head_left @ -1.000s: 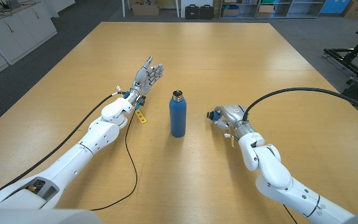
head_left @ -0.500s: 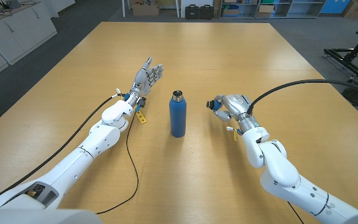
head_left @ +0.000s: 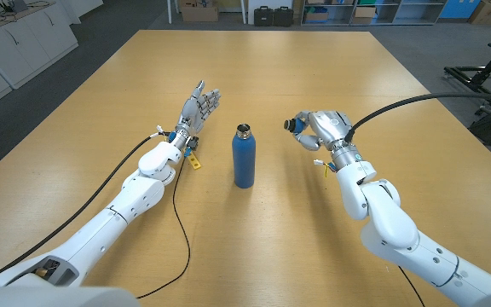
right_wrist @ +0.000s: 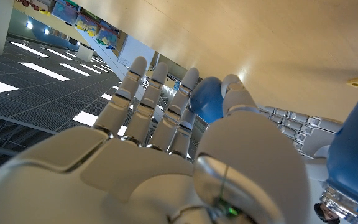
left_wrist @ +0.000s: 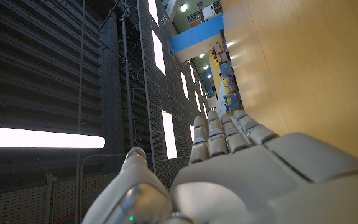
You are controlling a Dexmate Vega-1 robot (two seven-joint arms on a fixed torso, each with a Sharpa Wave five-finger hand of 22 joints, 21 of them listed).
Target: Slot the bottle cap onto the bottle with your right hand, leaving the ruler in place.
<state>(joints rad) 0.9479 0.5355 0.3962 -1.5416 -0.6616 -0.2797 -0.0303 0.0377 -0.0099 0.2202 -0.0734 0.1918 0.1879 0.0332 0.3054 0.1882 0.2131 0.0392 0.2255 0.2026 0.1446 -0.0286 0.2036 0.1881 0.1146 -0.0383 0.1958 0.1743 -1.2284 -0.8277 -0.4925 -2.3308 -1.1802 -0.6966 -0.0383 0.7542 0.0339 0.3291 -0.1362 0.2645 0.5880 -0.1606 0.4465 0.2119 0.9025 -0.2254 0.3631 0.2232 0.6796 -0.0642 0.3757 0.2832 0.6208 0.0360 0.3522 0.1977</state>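
Note:
The blue bottle (head_left: pixel 244 158) stands upright at mid-table, its metal mouth (head_left: pixel 243 130) uncovered. My right hand (head_left: pixel 318 130) hovers to its right, about level with the mouth and a hand's width away. It pinches the blue bottle cap (right_wrist: pixel 207 99) between thumb and fingers; the cap (head_left: pixel 294 124) points toward the bottle. The bottle's side (right_wrist: pixel 353 152) is close by in the right wrist view. My left hand (head_left: pixel 200 106) lies left of the bottle with fingers stretched out and apart, holding nothing. A short piece of the yellow ruler (head_left: pixel 194 161) pokes out beside the left wrist.
A black cable (head_left: pixel 177 213) loops over the table beside my left forearm. Another thick cable (head_left: pixel 416 101) arcs from my right wrist off to the right. Bare wooden table (head_left: pixel 271 68) stretches beyond the bottle to the far edge.
My right hand has lifted and moved farther up the table with the cap, turning it toward the bottle's mouth. Bottle and ruler are where they were; my left hand has shifted slightly left and back.

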